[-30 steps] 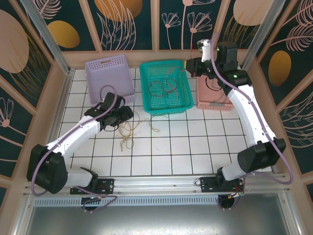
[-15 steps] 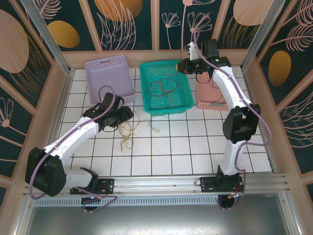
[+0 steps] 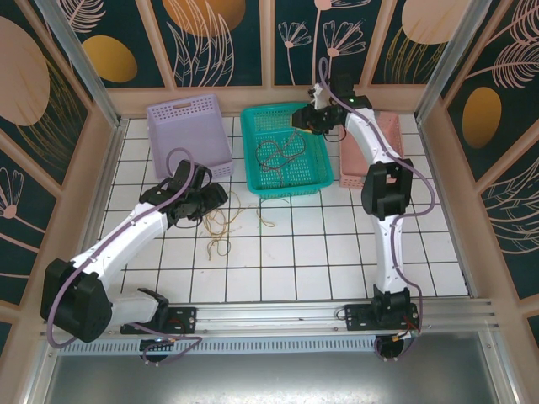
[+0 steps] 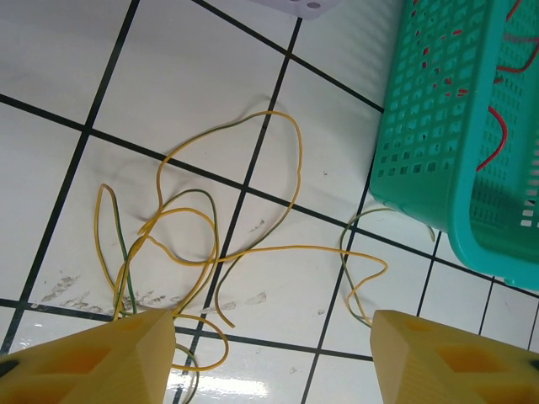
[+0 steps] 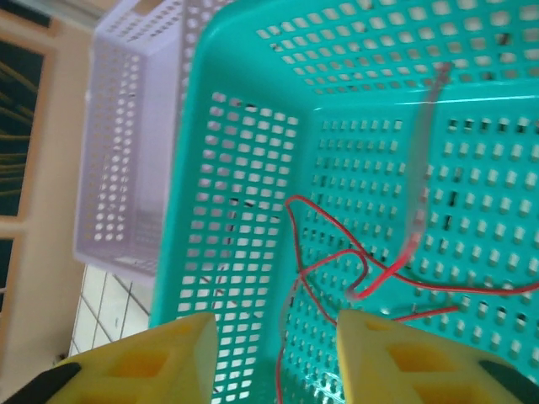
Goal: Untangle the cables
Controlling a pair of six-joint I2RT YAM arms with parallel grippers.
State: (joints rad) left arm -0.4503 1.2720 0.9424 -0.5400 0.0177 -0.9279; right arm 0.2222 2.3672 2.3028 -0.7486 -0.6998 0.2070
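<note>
The cables are being handled in two places. On the left, beside the lilac basket (image 3: 181,105), the left gripper (image 4: 274,337) is being held over a loose knot of yellow and green cables (image 4: 253,249) on the white tiles. Its fingers are standing apart with nothing between them, as they were a second ago.

Further right, a red cable (image 5: 337,244) is lying in the teal basket (image 3: 249,143). The right gripper (image 5: 278,337) has been swung in the last second from the edge of the pink basket (image 3: 350,171) to above the teal one. Its fingers, shut until now, are being parted, and nothing is pinched. A blurred strand (image 5: 418,168) is being seen dropping into the teal basket. It is judged that the red cable is being let go there, so that bundle is not yet being separated.
</note>
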